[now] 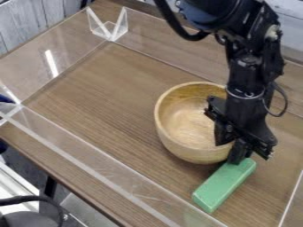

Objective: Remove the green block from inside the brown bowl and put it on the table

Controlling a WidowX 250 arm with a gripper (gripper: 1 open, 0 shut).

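The brown bowl (pixel 186 124) stands right of the table's (pixel 95 93) middle, and its pale inside holds nothing. The green block (pixel 222 188) lies flat on the wood just in front of the bowl, slanted, with its far end close to the fingertips. My gripper (pixel 245 152) points straight down at the bowl's near right rim with its dark fingers drawn together. I cannot tell whether they pinch the rim. Nothing green is between them.
Low clear acrylic walls (pixel 83 158) edge the table along the front, left and back. A clear bracket (pixel 109 25) stands at the far left corner. The black arm (pixel 243 53) rises over the bowl's right side.
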